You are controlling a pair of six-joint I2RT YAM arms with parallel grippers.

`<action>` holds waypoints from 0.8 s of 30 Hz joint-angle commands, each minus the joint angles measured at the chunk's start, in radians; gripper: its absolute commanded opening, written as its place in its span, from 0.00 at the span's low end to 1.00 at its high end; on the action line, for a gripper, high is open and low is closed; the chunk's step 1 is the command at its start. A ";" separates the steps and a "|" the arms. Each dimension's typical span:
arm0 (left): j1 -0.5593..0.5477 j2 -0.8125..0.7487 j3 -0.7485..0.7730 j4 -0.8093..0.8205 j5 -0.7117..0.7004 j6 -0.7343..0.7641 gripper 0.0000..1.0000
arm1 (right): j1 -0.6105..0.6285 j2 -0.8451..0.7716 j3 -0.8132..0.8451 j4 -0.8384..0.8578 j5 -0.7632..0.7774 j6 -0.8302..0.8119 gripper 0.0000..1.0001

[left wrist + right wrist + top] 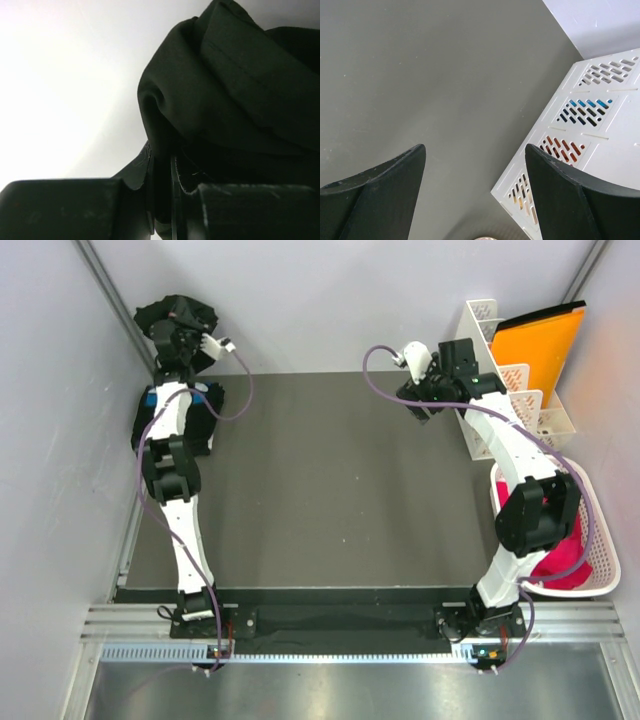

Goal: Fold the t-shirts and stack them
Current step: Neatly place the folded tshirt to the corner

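My left gripper (178, 328) is raised at the far left corner, shut on a bunch of black t-shirt (176, 310) cloth. In the left wrist view a fold of that t-shirt (235, 90) is pinched between the jaws of the left gripper (162, 172), and the rest billows above them. More black cloth with blue patches (205, 405) shows lower down behind the left arm; whether it is the same shirt I cannot tell. My right gripper (422, 408) hovers at the far right over the dark table, open and empty (475, 150).
A white slotted file rack (500, 390) (580, 135) holding an orange folder (540, 345) stands right beside the right gripper. A white basket (600, 580) with pink cloth sits at the right edge. Grey walls close in on the left, back and right.
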 commanded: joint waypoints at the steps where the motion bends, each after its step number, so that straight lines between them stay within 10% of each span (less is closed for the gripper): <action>1: 0.034 -0.054 -0.080 0.100 0.243 0.230 0.00 | -0.014 -0.044 0.028 -0.006 -0.012 0.004 0.80; 24: 0.129 -0.130 -0.162 -0.155 0.441 0.484 0.00 | -0.012 -0.035 0.073 -0.071 -0.012 -0.018 0.80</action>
